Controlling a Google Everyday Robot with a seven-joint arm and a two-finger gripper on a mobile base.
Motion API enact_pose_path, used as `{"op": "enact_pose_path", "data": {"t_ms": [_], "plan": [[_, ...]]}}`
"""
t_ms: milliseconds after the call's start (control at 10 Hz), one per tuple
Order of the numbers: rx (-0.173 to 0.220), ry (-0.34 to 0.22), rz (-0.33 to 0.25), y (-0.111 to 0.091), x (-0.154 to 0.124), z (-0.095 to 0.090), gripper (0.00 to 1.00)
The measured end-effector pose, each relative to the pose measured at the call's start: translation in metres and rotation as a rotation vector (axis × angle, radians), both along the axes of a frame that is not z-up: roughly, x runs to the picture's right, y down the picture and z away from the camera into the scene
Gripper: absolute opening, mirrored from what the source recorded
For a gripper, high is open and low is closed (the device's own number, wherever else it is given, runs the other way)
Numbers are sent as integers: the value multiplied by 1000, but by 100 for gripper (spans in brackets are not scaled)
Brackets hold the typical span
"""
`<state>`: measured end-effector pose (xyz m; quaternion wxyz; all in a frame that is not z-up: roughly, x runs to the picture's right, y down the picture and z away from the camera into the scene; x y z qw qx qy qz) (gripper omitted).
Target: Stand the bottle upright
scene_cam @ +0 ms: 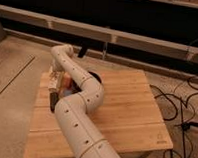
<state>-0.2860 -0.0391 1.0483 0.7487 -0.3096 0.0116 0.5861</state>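
- At the far left, bare speckled floor (12,84) runs alongside the wooden bench (131,110), with a thin dark line crossing it on a slant.
- My claw (55,75) hangs over the bench's left rear corner, pointing down from the wrist, low and close to the planks. It is slightly apart and still closing; I cannot tell whether it is clamped on anything.
- The bottle (56,84) shows as a slim pale shape right under the claw, near the bench's left edge. I cannot say whether it lies flat or leans, nor whether the claw touches it. I cannot read its label.
- Just in front of that, towards the near side, a flat black bar (53,100) lies lengthwise along the left edge. I can make out no marking on it.
- Just right of the bottle sits a small orange-brown thing (66,81), partly hidden by my forearm. I cannot name it.
- My white arm (84,100) rises from the bottom edge, bends at a fat elbow over the middle of the bench and doubles back left to the wrist. Rows of small dark dots run along its shell.
- A dark round shape (96,76) peeks out behind the elbow.
- The right half of the bench shows bare plank grain.
- Off the right side, black cables (183,115) loop across the floor.
- Behind it all, a long grey rail (144,41) runs left to right under a dark wall.
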Motion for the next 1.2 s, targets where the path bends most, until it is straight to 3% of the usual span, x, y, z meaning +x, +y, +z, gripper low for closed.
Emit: {"op": "enact_pose_path", "data": {"t_ms": [200,700,1200], "plan": [[12,-13,-10,-3,0,-1,0],[116,-92,-40,-49,-8,-26,0],[118,-114,-51,-53,-8,-33,0]]}}
